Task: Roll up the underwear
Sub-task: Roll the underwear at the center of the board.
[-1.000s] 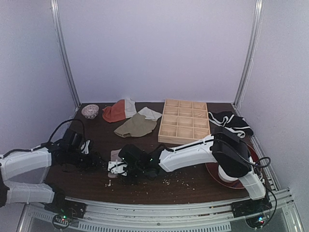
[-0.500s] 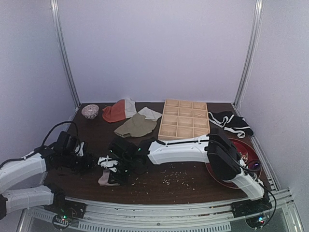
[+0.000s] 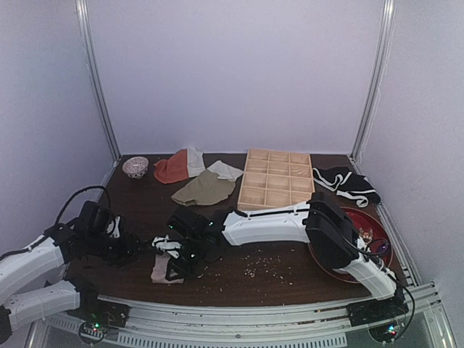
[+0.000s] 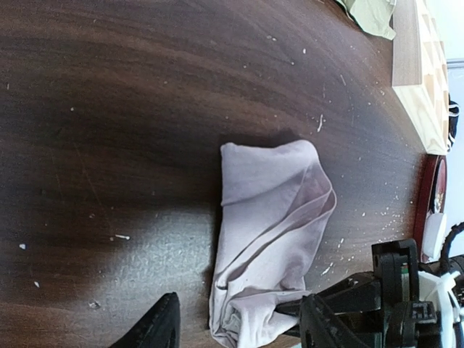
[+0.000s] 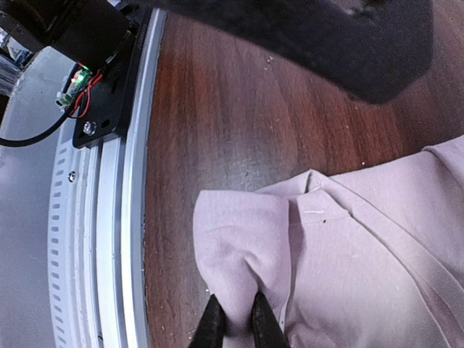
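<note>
Rumpled, loosely folded mauve-pink underwear (image 4: 264, 232)

Underwear (image 3: 161, 270) lying at the near left of the table (image 3: 290, 279), between my two grippers.
I'm seeing my right gripper (image 3: 172, 261) sitting over its near end and my left gripper (image 3: 138, 246) hanging just left of it. Behind, a cloth (image 3: 205, 188) is lying left of the compartment box (image 3: 275, 181). A bowl (image 3: 135, 167) is sitting in the far left corner and a plate (image 3: 373, 250) at the right edge.
</note>
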Tool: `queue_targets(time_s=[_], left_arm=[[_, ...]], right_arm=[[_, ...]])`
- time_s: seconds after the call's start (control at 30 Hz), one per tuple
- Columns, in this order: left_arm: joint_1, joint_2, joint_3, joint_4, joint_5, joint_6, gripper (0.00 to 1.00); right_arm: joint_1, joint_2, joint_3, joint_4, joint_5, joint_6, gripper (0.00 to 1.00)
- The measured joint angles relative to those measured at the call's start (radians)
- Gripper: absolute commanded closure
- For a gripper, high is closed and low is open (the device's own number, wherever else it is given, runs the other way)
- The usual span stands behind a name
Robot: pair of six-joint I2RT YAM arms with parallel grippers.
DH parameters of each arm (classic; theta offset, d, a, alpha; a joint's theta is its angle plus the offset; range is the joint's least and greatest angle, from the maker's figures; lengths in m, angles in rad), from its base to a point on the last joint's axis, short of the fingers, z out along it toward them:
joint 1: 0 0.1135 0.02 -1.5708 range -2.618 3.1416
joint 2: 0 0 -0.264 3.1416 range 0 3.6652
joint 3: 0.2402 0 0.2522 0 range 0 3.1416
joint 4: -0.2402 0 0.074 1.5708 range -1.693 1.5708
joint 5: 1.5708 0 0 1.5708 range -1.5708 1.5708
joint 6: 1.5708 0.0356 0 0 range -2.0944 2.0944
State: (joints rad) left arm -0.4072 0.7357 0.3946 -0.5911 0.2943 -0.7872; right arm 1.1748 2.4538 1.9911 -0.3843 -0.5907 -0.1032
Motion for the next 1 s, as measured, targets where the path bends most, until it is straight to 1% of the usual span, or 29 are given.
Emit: queue_targets(time_s=[0.27, 0.47, 0.77, 1.0], left_arm=[[0.0, -0.046, -0.011, -0.03, 0.0, -0.026, 0.43], [0.0, -0.074, -0.063, -0.036, 0.01, -0.048, 0.43], [0.0, -0.08, -0.105, -0.036, 0.057, -0.071, 0.44], [0.0, -0.117, -0.153, 0.0, 0.136, -0.075, 0.44]], right_arm=[[-0.037, 0.044, 0.015, 0.034, -0.16, 0.12, 1.0], [-0.063, 0.066, 0.016, 0.074, -0.248, 0.235, 1.0], [-0.077, 0.092, 0.034, 0.09, -0.3, 0.344, 1.0], [-0.08, 0.092, 0.022, 0.114, -0.309, 0.395, 1.0]])
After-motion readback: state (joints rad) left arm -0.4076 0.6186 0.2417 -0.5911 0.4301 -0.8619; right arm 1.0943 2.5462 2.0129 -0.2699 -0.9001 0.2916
